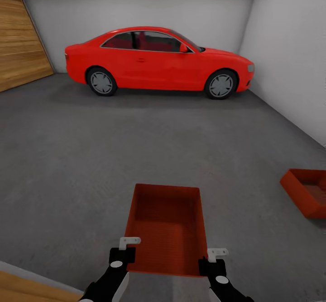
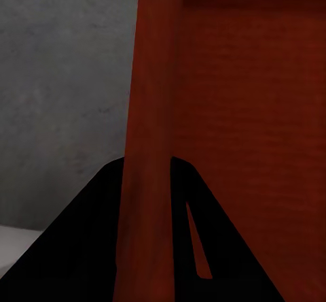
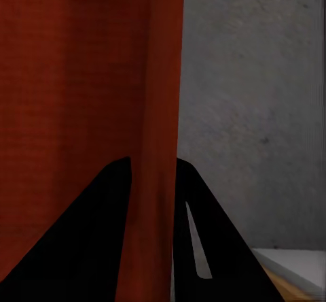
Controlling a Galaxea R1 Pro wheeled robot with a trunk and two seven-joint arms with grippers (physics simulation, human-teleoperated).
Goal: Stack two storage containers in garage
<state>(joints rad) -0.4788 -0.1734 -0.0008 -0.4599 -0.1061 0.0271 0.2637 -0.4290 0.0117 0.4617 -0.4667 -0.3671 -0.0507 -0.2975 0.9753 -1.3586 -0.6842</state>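
Clamping the left gripper (image 1: 123, 253) and the right gripper (image 1: 211, 260) on opposite side walls of the carried container (image 1: 166, 229), jaws straddling each thin wall, probably to keep it level. Holding that bin out in front, above the dark grey floor (image 1: 90, 157) of the garage. Waiting on the floor ahead to the right, the other container (image 1: 307, 192), likely the base for stacking. Standing further back by the white wall, a red car (image 1: 158, 61).
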